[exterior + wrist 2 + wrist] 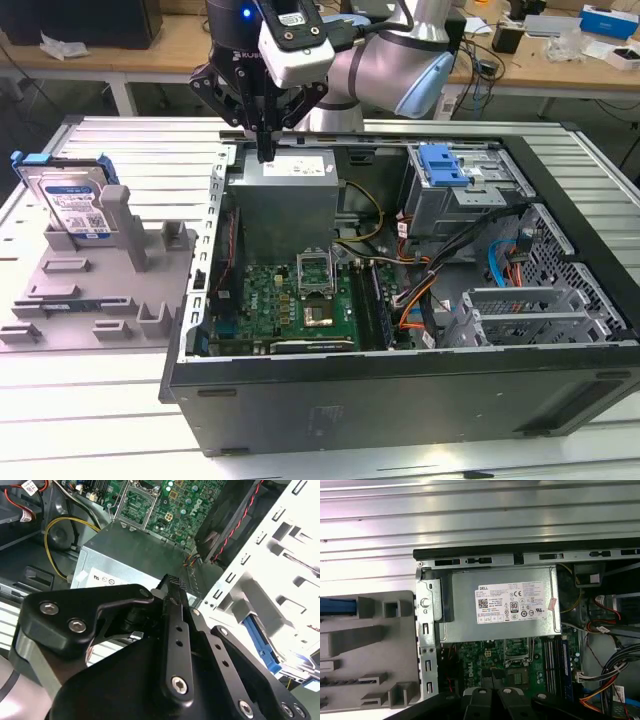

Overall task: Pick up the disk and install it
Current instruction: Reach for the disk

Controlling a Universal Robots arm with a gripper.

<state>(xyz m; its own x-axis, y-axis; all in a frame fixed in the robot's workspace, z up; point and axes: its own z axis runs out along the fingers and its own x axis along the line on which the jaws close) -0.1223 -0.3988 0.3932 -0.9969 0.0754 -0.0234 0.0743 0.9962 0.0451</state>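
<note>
My end effector [266, 150], pressed together and empty, hovers just above the power supply [288, 195] in the open case [400, 390]. The disk [72, 205] stands upright in the grey rack [100, 290] on the desk [90, 420], at the exterior view's left, well apart from me.

Bright even light, blown-out glare, soft shadows

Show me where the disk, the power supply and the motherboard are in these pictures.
disk [73, 204]: exterior view, on its white-and-blue label.
power supply [512, 602]: first wrist view, on its white label.
motherboard [285, 290]: exterior view, on the green board.
</note>
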